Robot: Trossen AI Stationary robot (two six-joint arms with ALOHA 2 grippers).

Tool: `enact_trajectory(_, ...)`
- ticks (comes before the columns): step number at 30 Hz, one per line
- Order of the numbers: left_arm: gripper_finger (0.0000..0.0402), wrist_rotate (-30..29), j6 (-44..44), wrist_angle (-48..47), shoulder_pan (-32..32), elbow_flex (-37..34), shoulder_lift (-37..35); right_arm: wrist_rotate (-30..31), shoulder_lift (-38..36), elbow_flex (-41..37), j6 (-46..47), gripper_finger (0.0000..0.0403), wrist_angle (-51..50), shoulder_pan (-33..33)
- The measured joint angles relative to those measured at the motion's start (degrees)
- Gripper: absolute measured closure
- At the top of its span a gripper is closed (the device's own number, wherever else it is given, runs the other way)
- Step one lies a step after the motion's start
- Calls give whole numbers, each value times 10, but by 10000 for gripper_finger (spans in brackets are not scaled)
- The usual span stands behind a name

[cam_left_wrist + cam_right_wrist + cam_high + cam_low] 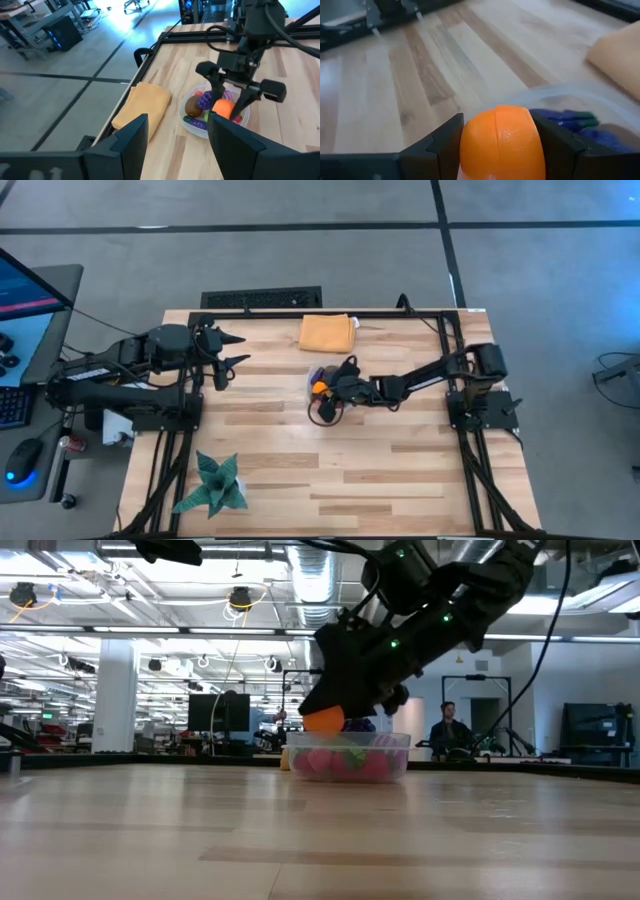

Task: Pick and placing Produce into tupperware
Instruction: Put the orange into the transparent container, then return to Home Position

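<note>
While poised over the container (322, 385) at centre of the high view, right gripper (322, 388) clamped on an orange toy fruit (502, 141), jaws closed against both its sides. Fruit seen at the near rim, a little above the contents in the low view (324, 720); not yet released. Could not tell whether it touched the rim.

Container already well filled: brown piece (193, 106), purple bunch (206, 100), green and magenta pieces showing through the clear wall (347, 762). No loose produce spotted on the bare table (300, 470) in the high view. Judged near the end: orange likely the last piece, with only the drop and withdrawal left.

Left gripper (232, 350) parked at upper left of the table, well apart from the container, jaws part open and empty. Folded orange cloth (328, 332) just above the container in the high view; green spiky plant (213, 485) at lower left, untouched.
</note>
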Motion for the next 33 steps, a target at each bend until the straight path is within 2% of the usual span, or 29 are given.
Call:
enact_trajectory(11,207,-2,2,0,0,0,0,4,26,27,-5,170,7,0)
enact_trajectory(28,207,-7,14,0,0,0,0,0,24,26,-8,109,7,-7)
enact_trajectory(33,207,-8,15,0,0,0,0,1,-11,25,-35,99,11,-7)
